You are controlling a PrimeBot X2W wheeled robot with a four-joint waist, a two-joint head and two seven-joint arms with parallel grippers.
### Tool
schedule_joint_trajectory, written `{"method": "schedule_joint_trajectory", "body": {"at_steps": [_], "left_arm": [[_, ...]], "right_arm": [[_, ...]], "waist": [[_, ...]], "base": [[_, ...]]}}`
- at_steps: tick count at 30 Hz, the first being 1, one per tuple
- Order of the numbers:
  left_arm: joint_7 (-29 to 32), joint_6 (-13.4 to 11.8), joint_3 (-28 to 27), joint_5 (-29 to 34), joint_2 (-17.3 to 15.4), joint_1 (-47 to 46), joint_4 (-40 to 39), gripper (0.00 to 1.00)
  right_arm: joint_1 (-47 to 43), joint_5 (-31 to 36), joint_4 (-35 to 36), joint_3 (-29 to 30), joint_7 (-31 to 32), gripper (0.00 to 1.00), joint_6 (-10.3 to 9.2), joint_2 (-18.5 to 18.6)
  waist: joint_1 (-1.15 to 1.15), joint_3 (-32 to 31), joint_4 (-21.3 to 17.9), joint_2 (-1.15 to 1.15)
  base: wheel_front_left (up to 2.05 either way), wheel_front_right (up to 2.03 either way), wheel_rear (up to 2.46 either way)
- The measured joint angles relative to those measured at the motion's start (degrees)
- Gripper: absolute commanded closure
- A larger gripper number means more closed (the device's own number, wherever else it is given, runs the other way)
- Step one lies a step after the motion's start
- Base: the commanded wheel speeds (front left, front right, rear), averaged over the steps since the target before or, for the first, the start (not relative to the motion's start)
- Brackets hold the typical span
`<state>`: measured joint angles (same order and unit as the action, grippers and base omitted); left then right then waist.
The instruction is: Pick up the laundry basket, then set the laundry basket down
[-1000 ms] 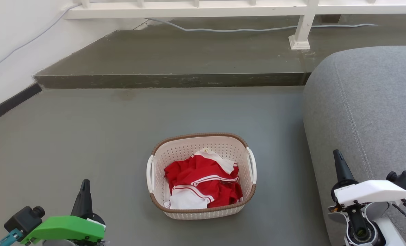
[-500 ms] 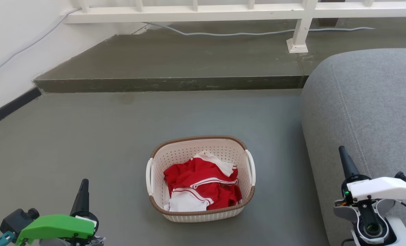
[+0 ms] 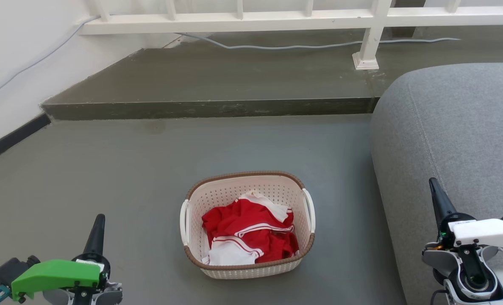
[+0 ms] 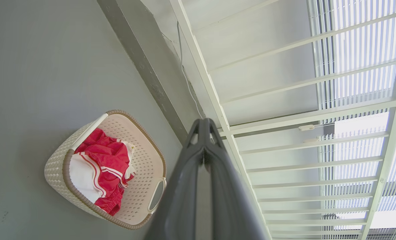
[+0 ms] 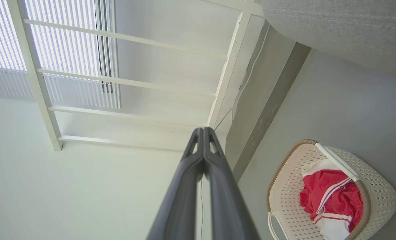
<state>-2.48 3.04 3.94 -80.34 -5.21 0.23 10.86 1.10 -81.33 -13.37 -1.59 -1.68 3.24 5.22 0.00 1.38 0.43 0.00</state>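
At lower left, the left tool (image 3: 98, 222) is clenched, empty. The cream-white perforated plastic laundry basket (image 3: 251, 269) with braided brown rim sits on the floor (image 3: 107, 169), lower centre, well apart. At lower right, the right tool (image 3: 436, 191) is likewise clenched; uneven lifting could tip it.

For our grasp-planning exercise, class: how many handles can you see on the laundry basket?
2. The left handle is on the left side of the laundry basket, and the right handle is on its right side. None appears hidden.
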Motion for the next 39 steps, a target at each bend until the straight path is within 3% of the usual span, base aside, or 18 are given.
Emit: {"method": "schedule_joint_trajectory", "body": {"at_steps": [21,39], "left_arm": [[3.2,3.1,-1.8,-16.6,-1.0,-2.0,2.7,1.00],[3.4,3.5,-1.9,-16.7,-1.0,-2.1,3.5,1.00]], "right_arm": [[1.2,-14.8,-1.1,3.4,3.3,1.00,3.13,0.4],[1.8,-15.0,-1.8,3.5,3.3,1.00,3.30,0.4]], "waist": [[0.00,-1.1,-0.4,0.00],[0.00,-1.2,-0.4,0.00]], "base": [[0.00,0.00,0.00],[0.00,0.00,0.00]]}}
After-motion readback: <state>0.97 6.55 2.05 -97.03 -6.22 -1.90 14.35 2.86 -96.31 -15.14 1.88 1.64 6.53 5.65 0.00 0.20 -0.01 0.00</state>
